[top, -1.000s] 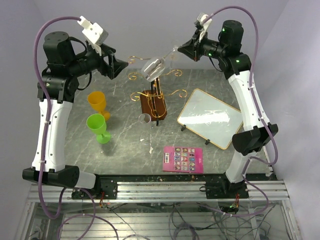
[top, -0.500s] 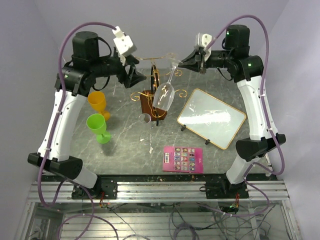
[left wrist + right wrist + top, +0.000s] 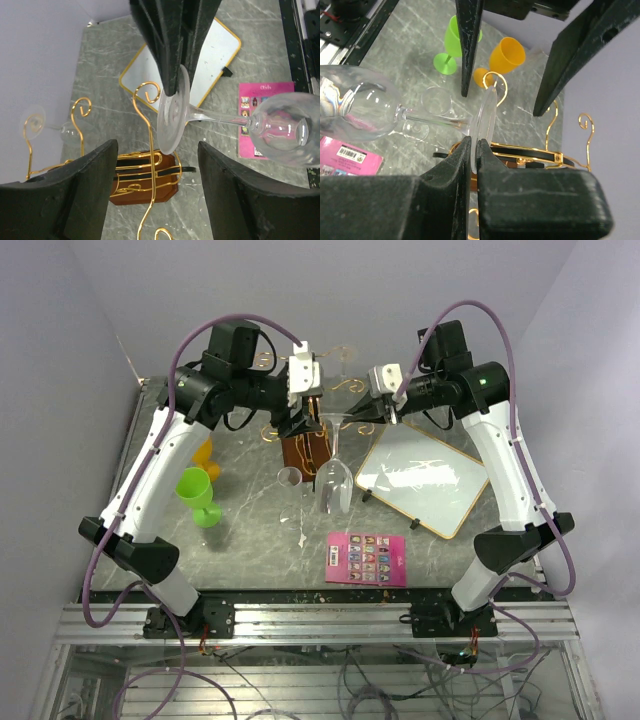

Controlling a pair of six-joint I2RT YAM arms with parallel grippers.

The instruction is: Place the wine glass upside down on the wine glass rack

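Note:
My right gripper [image 3: 474, 150] is shut on the round foot of the clear wine glass [image 3: 355, 107]. The stem runs sideways from the foot and the bowl [image 3: 333, 487] hangs high over the table, in front of the wine glass rack [image 3: 303, 450]. The rack is thin gold scrolled wire [image 3: 149, 150] on a brown wooden block. My left gripper [image 3: 157, 185] is open. Its black fingers [image 3: 470, 40] stand on either side of the glass foot [image 3: 172, 120] without touching it, right above the rack. A second clear glass [image 3: 32, 122] hangs on a far arm of the rack.
A gold-framed whiteboard [image 3: 420, 480] leans to the right of the rack. A pink card [image 3: 367, 558] lies near the front edge. A green cup [image 3: 197, 492] and an orange cup [image 3: 205, 455] stand at the left. A small clear glass [image 3: 289, 477] sits by the rack's base.
Both arms have swung in and down toward the rack. The glass has come forward with its bowl lower. The left gripper has reached the glass foot and narrowed slightly.

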